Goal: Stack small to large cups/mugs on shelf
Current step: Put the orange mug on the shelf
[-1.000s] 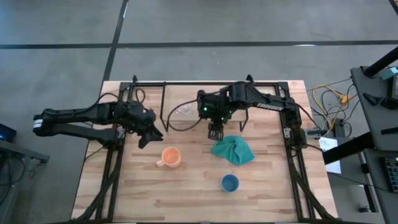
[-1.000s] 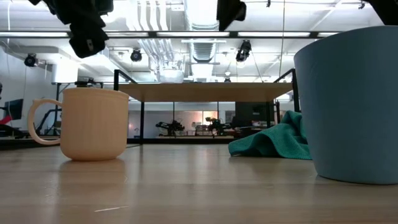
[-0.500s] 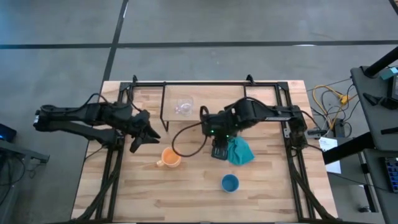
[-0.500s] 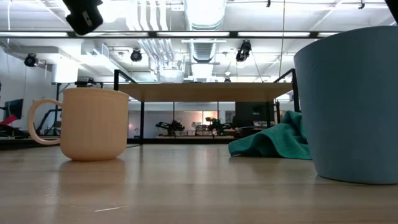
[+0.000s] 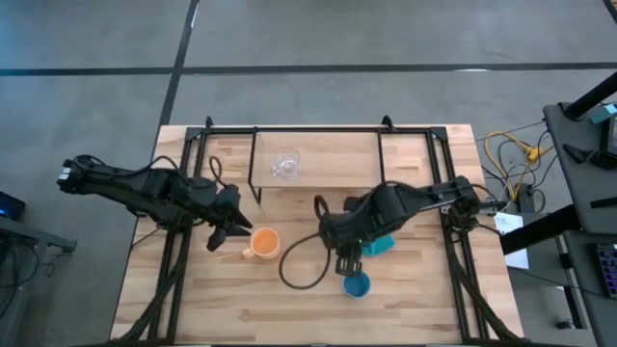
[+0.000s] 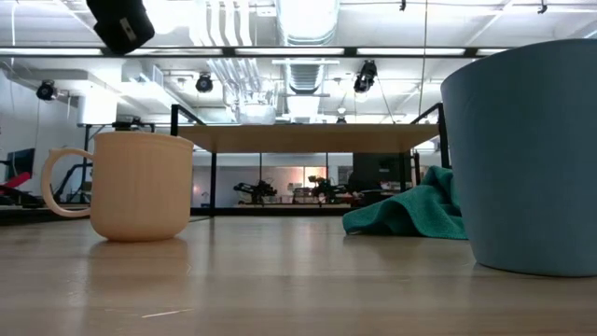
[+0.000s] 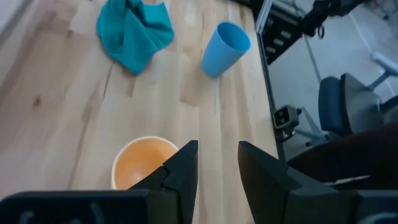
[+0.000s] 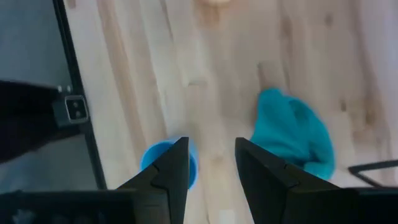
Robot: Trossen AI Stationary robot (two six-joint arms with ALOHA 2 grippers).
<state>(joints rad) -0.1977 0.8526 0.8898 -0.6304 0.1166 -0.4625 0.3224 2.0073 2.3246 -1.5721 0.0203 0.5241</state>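
Teal cloth and cables at a wooden table

A crumpled teal cloth [image 5: 378,245] is seen lying on the wooden table [image 5: 289,308]; yellow and orange cables [image 5: 511,154] are coiled beside the table's right edge, on the grey floor [image 5: 96,39].

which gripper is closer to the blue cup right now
Right. The right gripper hovers just above the blue cup, jaws open. The left gripper is far off, beside the orange mug.

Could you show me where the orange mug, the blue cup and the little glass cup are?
orange mug [image 5: 265,242]: high view, on its open inside.
blue cup [image 5: 357,284]: high view, on its round opening, beside the right end effector.
glass cup [image 5: 284,166]: high view, on its clear body, standing on the shelf.
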